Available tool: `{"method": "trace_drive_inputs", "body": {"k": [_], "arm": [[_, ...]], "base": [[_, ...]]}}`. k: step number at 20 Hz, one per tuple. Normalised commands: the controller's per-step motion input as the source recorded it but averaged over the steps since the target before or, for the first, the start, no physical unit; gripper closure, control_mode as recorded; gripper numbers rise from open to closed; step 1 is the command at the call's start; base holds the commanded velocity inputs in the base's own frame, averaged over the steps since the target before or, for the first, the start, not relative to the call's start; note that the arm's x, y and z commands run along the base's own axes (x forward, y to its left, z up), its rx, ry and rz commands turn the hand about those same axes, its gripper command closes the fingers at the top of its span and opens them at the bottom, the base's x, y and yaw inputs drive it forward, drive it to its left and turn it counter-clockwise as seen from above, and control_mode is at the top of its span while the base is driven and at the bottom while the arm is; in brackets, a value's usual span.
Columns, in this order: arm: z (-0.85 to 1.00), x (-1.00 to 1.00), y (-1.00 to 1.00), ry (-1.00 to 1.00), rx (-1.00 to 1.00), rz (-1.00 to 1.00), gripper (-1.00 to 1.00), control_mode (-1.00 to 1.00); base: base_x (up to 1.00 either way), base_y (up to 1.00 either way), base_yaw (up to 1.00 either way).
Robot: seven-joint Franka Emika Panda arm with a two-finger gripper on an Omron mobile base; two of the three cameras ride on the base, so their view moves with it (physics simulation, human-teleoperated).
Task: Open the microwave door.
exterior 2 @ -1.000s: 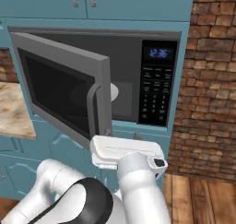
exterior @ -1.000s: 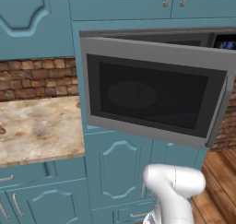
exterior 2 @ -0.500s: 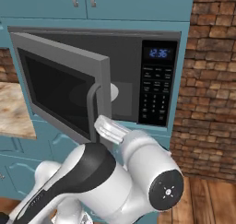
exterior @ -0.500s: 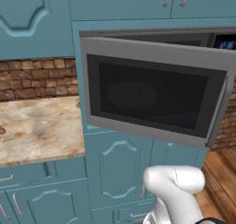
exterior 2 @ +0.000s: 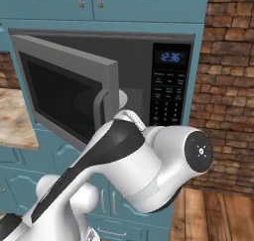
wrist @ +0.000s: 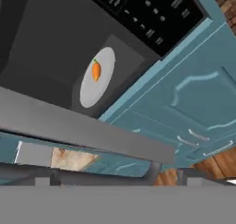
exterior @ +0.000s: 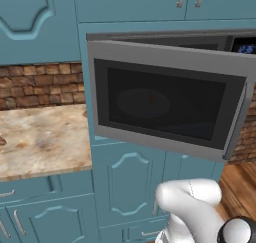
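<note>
The microwave [exterior 2: 149, 51] is built into the teal cabinets, with its black keypad [exterior 2: 166, 98] and blue display [exterior 2: 170, 57] on the right. The microwave door [exterior: 165, 107] [exterior 2: 64, 93] stands partly open, hinged on the left, its curved bar handle [exterior 2: 99, 106] on the free edge. In the hand view the door's grey edge [wrist: 92, 131] runs across, and behind it the dark interior holds a white turntable plate [wrist: 94, 82] with a small orange carrot [wrist: 96, 71]. My gripper [wrist: 115, 178] is open just by that edge, holding nothing. My arm's bulky elbow [exterior 2: 139, 165] hides the hand.
A speckled stone counter [exterior: 40, 137] lies to the left under a brick backsplash [exterior: 40, 84]. Teal cabinet doors [exterior: 130, 182] fill the space below and above the microwave. A brick wall [exterior 2: 228, 86] and wooden floor [exterior 2: 218, 215] are on the right.
My arm has swung up and forward, its elbow now large in the right base view, carrying the hand closer to the door's free edge. The door's angle looks unchanged.
</note>
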Motion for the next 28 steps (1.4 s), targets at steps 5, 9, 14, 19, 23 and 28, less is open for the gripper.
{"method": "trace_drive_inputs", "body": {"k": [5, 9, 14, 19, 23, 28], "arm": [[-0.22, 0.1, -0.02, 0.49, 0.37, 0.01, -1.0, -1.0], [-0.23, 0.13, 0.0, 0.35, 0.44, 0.01, -1.0, -1.0], [-0.19, 0.0, 0.02, 0.03, 0.33, 0.01, -1.0, -1.0], [-0.33, 0.03, 0.31, 0.01, 0.18, 0.01, -1.0, -1.0], [-0.19, 0.19, 0.43, 0.05, 0.07, 0.02, -1.0, -1.0], [0.0, 0.23, 0.03, 0.06, 0.05, 0.04, -1.0, -1.0]], "base": [[0.0, 0.0, 0.0], [0.0, 0.0, 0.0], [0.0, 0.0, 0.0], [0.0, 0.0, 0.0], [0.0, 0.0, 0.0], [0.0, 0.0, 0.0]]}}
